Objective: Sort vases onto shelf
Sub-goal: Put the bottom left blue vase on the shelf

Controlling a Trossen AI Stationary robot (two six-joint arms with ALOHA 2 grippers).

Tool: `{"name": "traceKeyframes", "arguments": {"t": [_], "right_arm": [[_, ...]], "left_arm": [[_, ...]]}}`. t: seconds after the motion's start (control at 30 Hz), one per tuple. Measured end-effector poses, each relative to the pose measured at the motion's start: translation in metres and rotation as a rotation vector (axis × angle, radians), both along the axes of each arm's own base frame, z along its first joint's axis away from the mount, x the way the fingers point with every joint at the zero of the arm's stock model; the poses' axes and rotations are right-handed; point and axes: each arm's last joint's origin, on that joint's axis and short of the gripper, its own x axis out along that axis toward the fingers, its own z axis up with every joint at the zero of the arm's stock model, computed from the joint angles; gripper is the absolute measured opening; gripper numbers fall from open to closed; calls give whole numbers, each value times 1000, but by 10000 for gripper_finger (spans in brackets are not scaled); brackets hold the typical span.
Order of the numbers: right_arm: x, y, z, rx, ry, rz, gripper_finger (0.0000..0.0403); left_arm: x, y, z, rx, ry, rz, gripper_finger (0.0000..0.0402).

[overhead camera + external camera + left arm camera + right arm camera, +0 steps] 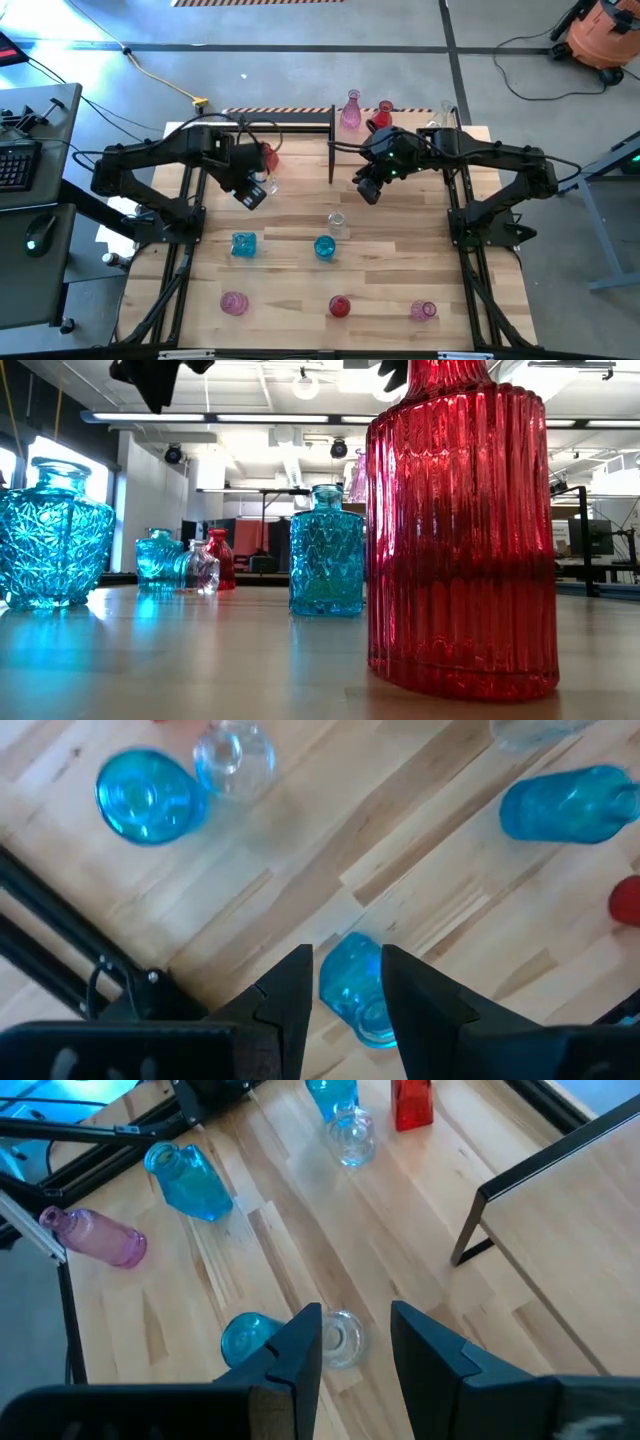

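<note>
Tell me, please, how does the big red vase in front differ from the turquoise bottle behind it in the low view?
The red vase has vertical ribs; the turquoise bottle has a diamond-cut pattern. The red vase stands nearest the camera, its top cut off; the turquoise bottle stands farther back and shows whole. Both are translucent glass, upright on the tabletop.

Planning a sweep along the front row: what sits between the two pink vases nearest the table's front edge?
A red vase sits between the left pink vase and the right pink vase, roughly midway and apart from both. The high view shows it.
</note>
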Motion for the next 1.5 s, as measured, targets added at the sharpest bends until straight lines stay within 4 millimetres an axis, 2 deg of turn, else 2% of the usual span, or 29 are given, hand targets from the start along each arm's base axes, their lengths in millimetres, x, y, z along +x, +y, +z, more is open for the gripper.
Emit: {"name": "traceKeyframes", "arguments": {"t": [0.27,0.4,0.93,1.5], "right_arm": [[-2,4,-2,-3,29,61,100],[-3,6,-3,1,49,66,100],[-5,7,-5,7,74,66,101],[-4,7,-4,6,66,65,100]], "left_arm": [[0,-18,-26,-15,100,11,113],[0,-26,-32,-18,123,22,113],[-2,-57,-33,-18,116,27,113],[-6,-76,-33,36,108,-96,113]]}}
